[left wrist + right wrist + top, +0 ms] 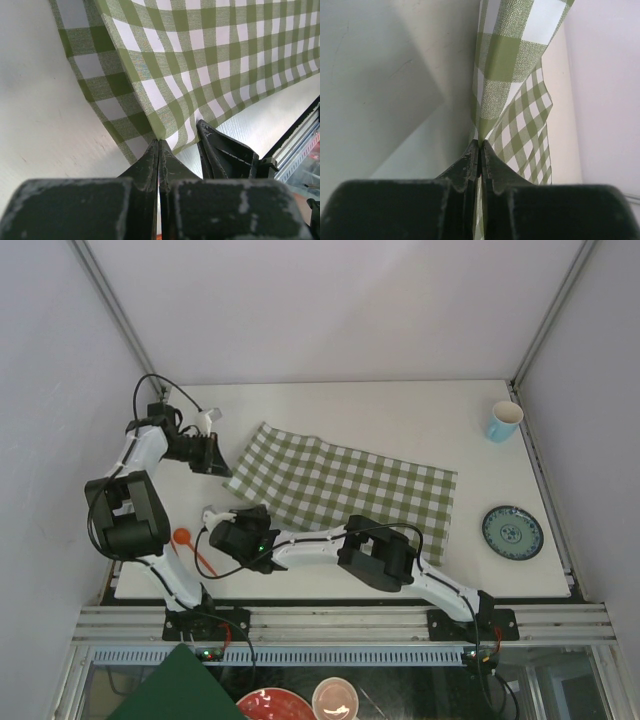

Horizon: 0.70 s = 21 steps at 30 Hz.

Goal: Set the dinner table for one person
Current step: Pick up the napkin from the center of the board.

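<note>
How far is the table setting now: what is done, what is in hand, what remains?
Done: nothing is set yet. In hand: the left pincer and right pincer are shut on the left end of the green-and-white checked cloth, rumpled on the off-white tabletop. Left: the teal patterned plate, light blue cup and orange spoon sit off the cloth.
</note>
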{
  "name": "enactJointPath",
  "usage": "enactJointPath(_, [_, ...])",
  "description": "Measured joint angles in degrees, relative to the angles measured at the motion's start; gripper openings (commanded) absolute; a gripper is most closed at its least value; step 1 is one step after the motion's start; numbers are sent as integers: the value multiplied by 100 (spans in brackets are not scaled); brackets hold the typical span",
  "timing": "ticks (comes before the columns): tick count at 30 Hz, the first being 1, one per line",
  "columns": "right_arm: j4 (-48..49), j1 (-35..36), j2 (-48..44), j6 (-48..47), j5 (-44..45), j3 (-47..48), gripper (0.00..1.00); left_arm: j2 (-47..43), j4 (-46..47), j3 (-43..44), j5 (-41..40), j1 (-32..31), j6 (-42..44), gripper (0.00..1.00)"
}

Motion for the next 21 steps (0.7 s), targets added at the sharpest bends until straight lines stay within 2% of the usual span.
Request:
enactJointPath(2, [-9,0,0,-24,26,15,0,0,-4,0,46,22,0,2])
enactJointPath(5, [-35,20,2,-85,105,74,0,0,11,2,74,50,2,9])
enactJointPath(9, [-291,28,2,-160,186,271,0,0,7,0,111,114,37,34])
enactJointPath(10, [-503,26,2,-131,181,413,0,-2,0,0,125,138,55,59])
enactJointPath(11, [-634,24,-9,-109,179,516,0,-2,-9,2,146,170,55,95])
enactJointPath(13, [-957,17,-105,-70,168,774,0,-4,-24,2,205,254,76,100])
enactJointPath(21, [-1773,0,-870,39,144,1473,0,-68,-127,2,358,520,48,100])
